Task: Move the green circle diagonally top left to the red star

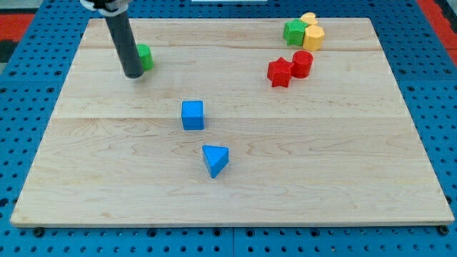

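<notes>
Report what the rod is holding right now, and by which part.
Nothing is held. My tip has no grasp; it stands against the view's left side of the green circle, partly hiding it, apparently touching.

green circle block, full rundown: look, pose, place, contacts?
The green circle is a small bright green block, looking like painted wood, lying flat on the wooden board near the view's top left. The dark rod hides its left part, so its round outline only partly shows. My tip sits right at its lower-left edge, apparently touching it. No other block is near; the red star lies far to the view's right.
</notes>
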Motion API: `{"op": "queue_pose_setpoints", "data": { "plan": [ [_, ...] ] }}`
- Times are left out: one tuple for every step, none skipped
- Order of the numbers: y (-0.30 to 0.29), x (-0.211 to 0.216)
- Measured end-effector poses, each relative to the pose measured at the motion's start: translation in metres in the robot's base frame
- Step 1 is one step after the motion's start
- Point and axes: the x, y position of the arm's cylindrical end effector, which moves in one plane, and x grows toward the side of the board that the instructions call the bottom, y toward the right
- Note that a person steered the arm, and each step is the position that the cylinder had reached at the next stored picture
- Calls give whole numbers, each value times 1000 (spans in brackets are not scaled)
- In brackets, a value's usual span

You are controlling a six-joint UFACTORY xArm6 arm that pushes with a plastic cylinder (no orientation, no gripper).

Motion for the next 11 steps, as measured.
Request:
{"op": "queue_pose_setpoints", "data": {
  "plan": [
    [9, -37],
    [-46, -41],
    [-89, -60],
    [-39, -69],
    [13, -72],
    [78, -77],
    [100, -89],
    [90, -112],
    [146, -98],
    [134, -92],
    [123, -87]
  ]
}}
